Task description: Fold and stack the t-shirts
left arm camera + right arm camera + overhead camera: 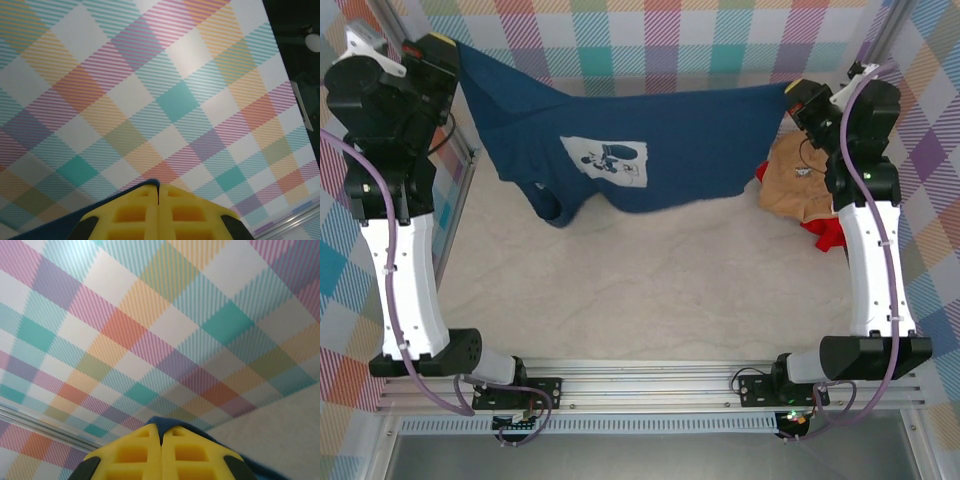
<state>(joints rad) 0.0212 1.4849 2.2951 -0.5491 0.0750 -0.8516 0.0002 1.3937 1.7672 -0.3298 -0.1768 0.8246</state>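
The navy t-shirt (650, 150) hangs stretched across the far side of the table (620, 290). The left fingers (132, 212) and right fingers (132, 455) are each pinched shut on an upper corner. The cloth looks soft and light and sags in the middle, so gripping at edges and corners seems best.

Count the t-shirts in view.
3. Navy blue t-shirt held stretched between left gripper and right gripper; tan t-shirt crumpled beside the right arm; red t-shirt peeking from under it. Others may hide beneath.
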